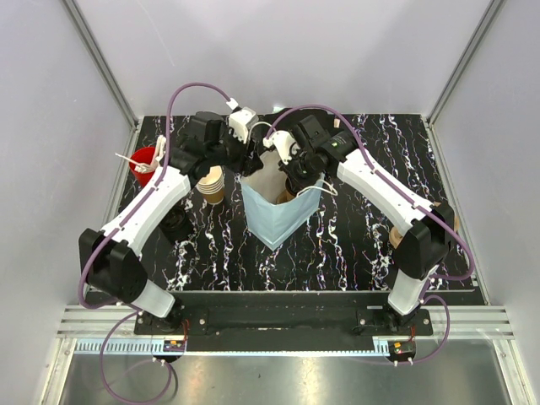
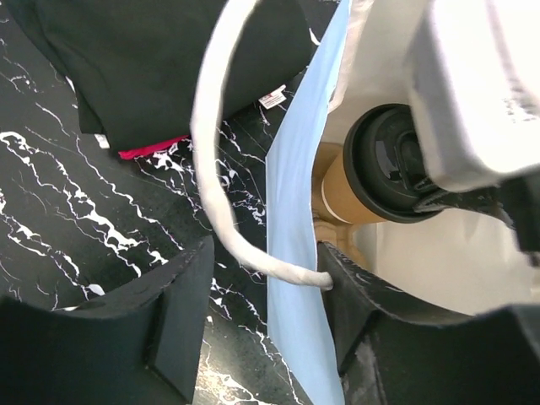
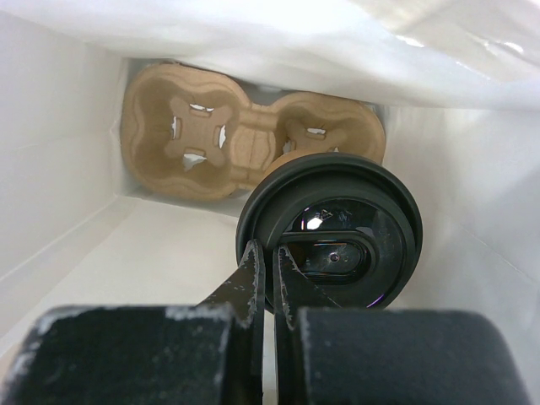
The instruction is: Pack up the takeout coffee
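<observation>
Right wrist view looks straight down into the white inside of the paper bag (image 1: 274, 221), where my right jaws are pinched tight on the 7 o'clock rim of the black lid of the takeout coffee (image 3: 331, 224), one finger (image 3: 251, 278) on each side of the lip. The cup hangs upright inside the bag, and I cannot tell whether its base touches anything. A brown cardboard carrier (image 3: 211, 135) lies on the bag floor, from 10 to 1 o'clock of the lid, and the lid covers its near edge. From my left wrist, my left jaws stand apart at the bag's mouth. The pale blue wall passes between them and lies against the inner finger (image 2: 354, 295), where the white cord handle (image 2: 211, 143) also ends; through the opening the tan side of the cup shows. From above, the bag stands mid-surface (image 1: 337, 245) with both arms meeting at its 12 o'clock mouth. A stack of tan cups (image 1: 211, 184) stands just beside it at 9 o'clock, and a red cup (image 1: 145, 162) of straws sits farther out.
</observation>
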You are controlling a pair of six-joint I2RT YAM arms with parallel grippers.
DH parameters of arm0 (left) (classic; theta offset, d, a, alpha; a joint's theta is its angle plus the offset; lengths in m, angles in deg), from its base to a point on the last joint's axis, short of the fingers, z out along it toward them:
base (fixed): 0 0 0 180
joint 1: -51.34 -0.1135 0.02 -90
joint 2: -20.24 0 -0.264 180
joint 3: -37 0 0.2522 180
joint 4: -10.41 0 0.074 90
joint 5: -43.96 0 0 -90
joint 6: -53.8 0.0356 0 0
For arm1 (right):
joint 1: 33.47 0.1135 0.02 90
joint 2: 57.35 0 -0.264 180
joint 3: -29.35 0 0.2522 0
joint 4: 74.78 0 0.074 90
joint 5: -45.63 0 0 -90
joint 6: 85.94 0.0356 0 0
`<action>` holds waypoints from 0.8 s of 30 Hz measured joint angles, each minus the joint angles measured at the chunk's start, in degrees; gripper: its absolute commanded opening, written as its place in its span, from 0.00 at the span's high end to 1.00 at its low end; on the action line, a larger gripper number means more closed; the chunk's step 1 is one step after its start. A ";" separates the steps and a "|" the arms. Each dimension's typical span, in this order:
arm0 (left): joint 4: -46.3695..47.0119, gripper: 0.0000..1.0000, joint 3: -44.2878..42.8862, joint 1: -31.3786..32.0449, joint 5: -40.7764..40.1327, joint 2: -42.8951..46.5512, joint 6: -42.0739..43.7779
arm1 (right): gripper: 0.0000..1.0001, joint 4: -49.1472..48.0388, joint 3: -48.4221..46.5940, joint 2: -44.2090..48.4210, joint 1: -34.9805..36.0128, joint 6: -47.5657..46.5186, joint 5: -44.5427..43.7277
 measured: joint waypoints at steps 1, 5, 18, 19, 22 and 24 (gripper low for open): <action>0.07 0.52 0.00 0.00 -0.13 -0.13 -0.17 | 1.00 0.00 0.02 0.00 0.00 0.00 0.11; 0.31 0.60 0.00 0.02 -0.72 -0.31 -1.01 | 1.00 -0.04 0.24 0.00 0.00 -0.17 0.33; 1.07 0.71 0.00 0.07 -0.81 -0.81 -1.88 | 1.00 -1.75 0.81 0.00 -0.02 -1.01 0.31; 1.07 0.71 0.00 0.07 -0.81 -0.81 -1.88 | 1.00 -1.97 0.94 0.00 -0.02 -1.07 0.33; 1.07 0.71 0.00 0.07 -0.79 -0.83 -1.88 | 1.00 -2.71 1.33 0.00 -0.04 -1.29 0.33; 1.07 0.71 0.00 0.07 -0.79 -0.83 -1.88 | 1.00 -3.41 1.81 0.00 -0.04 -1.49 0.35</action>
